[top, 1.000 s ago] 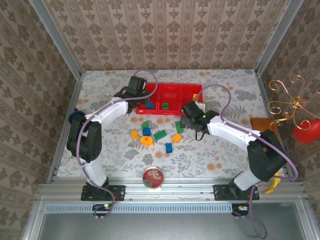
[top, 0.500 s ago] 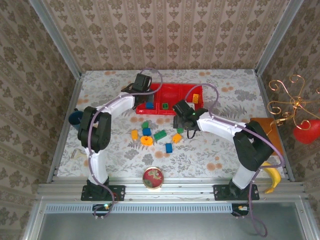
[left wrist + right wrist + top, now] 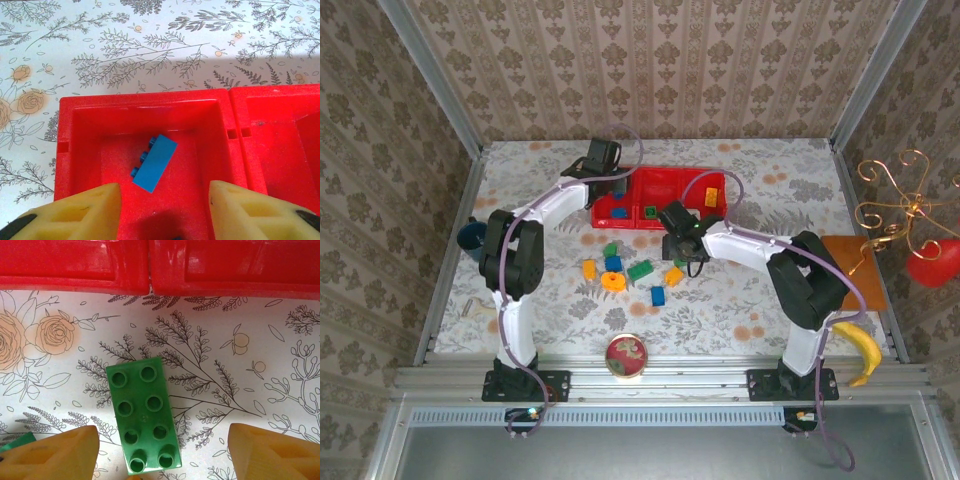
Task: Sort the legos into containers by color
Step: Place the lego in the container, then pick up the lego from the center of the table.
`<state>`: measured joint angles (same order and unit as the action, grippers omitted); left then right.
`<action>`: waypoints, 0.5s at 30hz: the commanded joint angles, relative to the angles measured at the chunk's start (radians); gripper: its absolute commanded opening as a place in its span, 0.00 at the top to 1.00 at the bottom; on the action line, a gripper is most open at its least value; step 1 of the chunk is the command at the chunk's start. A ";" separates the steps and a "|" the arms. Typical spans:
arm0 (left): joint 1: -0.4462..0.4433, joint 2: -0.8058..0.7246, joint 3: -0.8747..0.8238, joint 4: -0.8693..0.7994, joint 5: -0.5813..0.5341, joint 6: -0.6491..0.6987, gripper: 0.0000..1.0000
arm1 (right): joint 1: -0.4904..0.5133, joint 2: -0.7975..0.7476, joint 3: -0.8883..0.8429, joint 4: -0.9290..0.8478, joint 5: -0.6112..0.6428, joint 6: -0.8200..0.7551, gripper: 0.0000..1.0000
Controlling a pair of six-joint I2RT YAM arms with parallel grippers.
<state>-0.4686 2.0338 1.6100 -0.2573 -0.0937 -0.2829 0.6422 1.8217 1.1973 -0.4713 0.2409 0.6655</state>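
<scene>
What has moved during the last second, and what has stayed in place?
The right end effector swung left, open, over a green lego. The left end effector shifted slightly right above the red tray. The loose legos stayed put.

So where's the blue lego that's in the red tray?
In the left wrist view, the blue lego lies in the red tray's left-end compartment, just ahead of the open left gripper.

A lab test booth: aluminium frame (image 3: 660, 378), wallpapered walls (image 3: 660, 70), floral tablecloth (image 3: 550, 310).
</scene>
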 commanded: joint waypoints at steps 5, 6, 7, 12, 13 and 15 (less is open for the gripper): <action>0.007 -0.116 -0.061 -0.001 0.008 -0.001 0.35 | 0.005 0.025 0.033 -0.034 0.000 -0.004 0.32; 0.007 -0.133 -0.074 0.003 0.013 -0.005 0.32 | 0.005 0.028 0.036 -0.036 0.000 -0.004 0.33; 0.007 -0.155 -0.088 0.007 0.017 -0.010 0.27 | 0.005 0.032 0.038 -0.036 -0.002 -0.007 0.33; 0.007 -0.264 -0.192 0.039 0.017 -0.032 0.03 | 0.004 0.055 0.059 -0.044 -0.012 -0.024 0.35; 0.008 -0.291 -0.214 0.042 0.015 -0.036 0.00 | 0.004 0.062 0.063 -0.044 -0.016 -0.027 0.36; 0.007 -0.339 -0.255 0.046 0.007 -0.042 0.00 | 0.004 0.073 0.072 -0.046 -0.022 -0.030 0.36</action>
<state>-0.4686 1.7546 1.3987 -0.2302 -0.0822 -0.3092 0.6422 1.8717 1.2396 -0.4786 0.2302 0.6510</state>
